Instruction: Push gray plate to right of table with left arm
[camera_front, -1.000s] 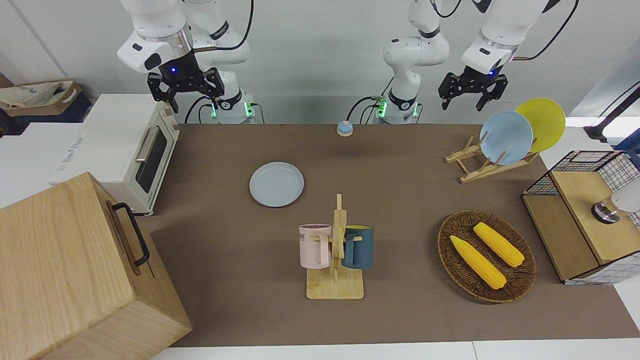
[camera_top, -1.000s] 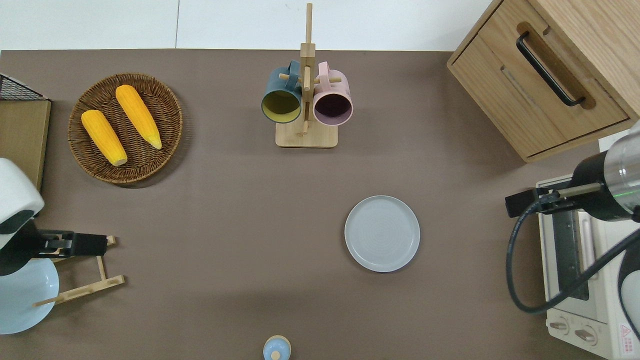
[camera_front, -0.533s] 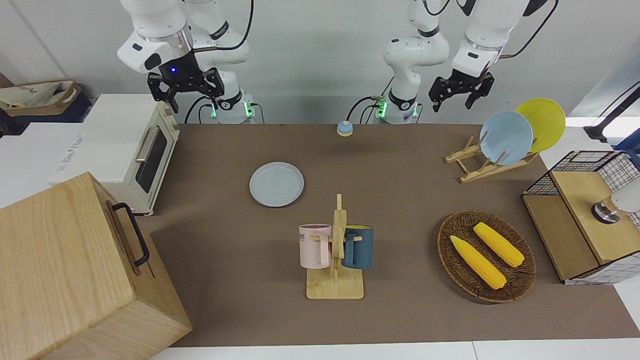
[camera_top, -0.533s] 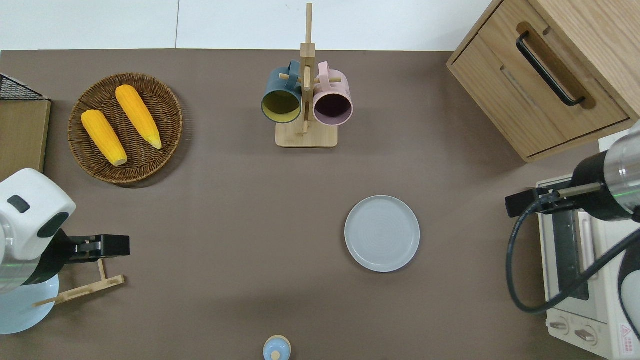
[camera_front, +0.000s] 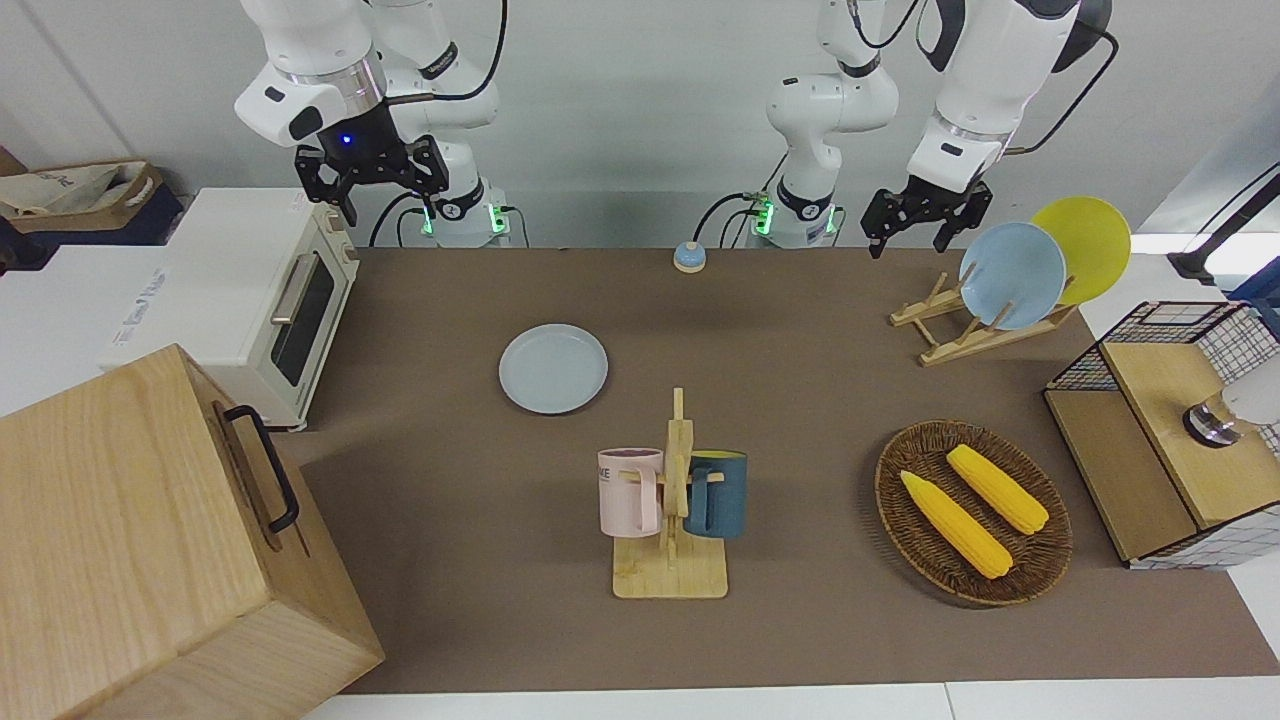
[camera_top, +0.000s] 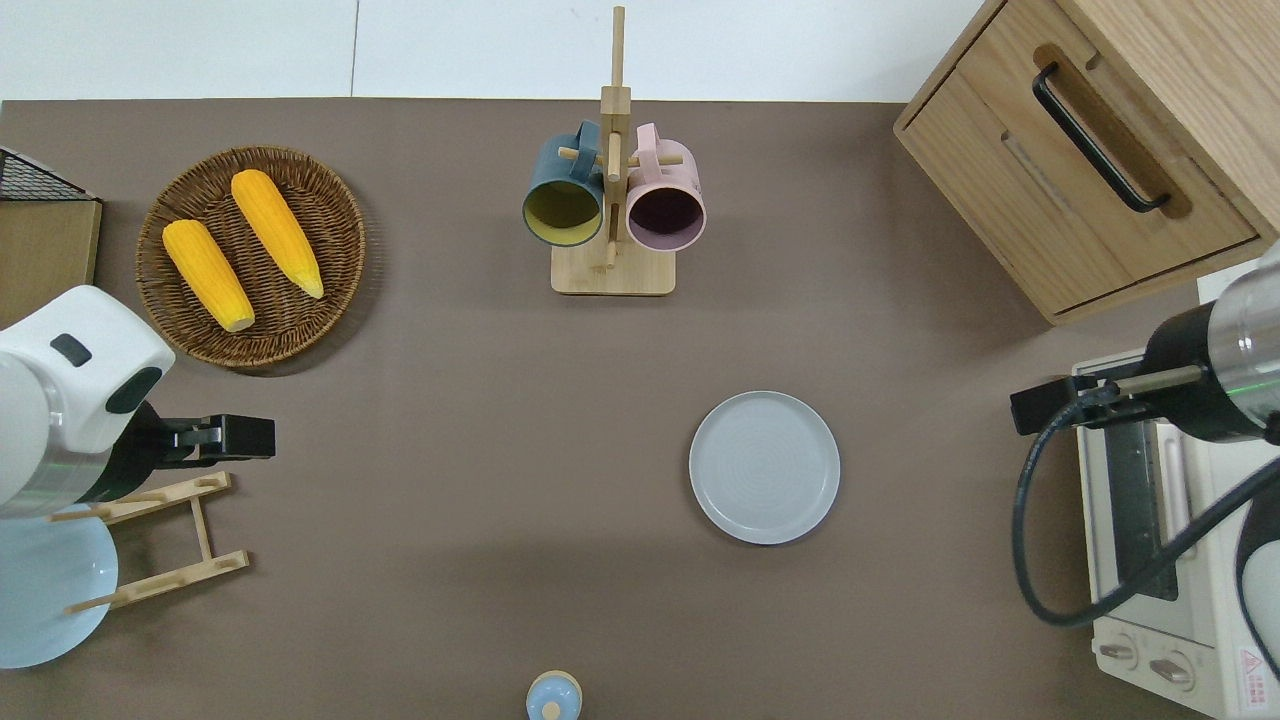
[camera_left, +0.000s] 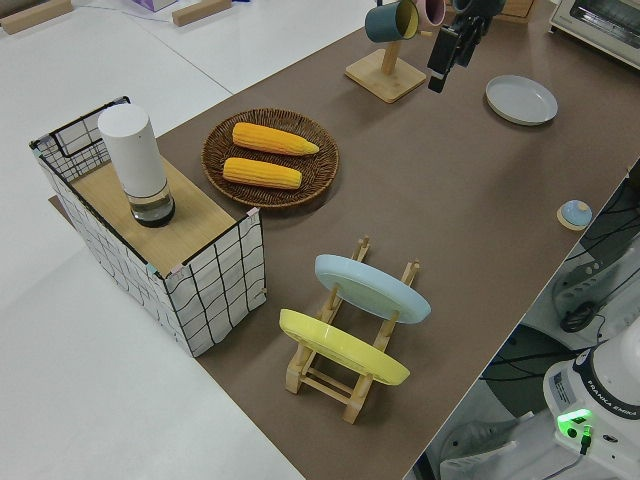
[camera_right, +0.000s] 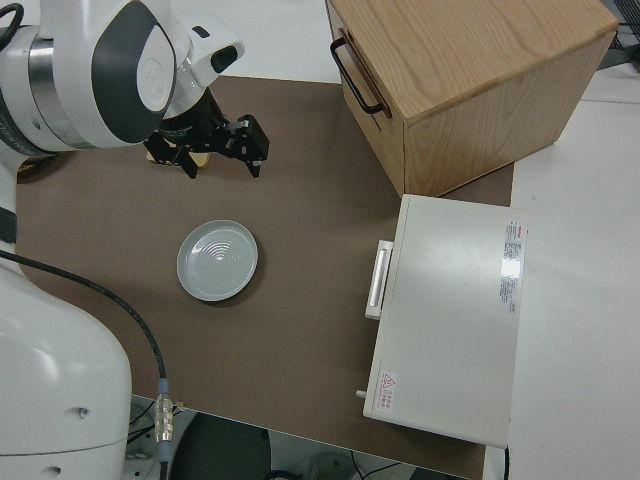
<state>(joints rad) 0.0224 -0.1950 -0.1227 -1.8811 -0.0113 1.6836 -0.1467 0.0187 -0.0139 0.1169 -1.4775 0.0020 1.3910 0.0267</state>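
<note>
Pale gray with a faint blue tint, the gray plate (camera_top: 764, 467) lies flat and face up on the brown table (camera_top: 450, 420); being round, it has no long axis and points no way. Its rim is low and its middle bare. In the overhead view it sits at about 5 o'clock from the mug rack (camera_top: 612, 200), nearer to the robots. The left gripper (camera_front: 926, 214) hangs in the air, fingers spread and holding nothing, over the table beside the plate rack (camera_top: 160, 540), well apart from the gray plate. The right arm is parked.
</note>
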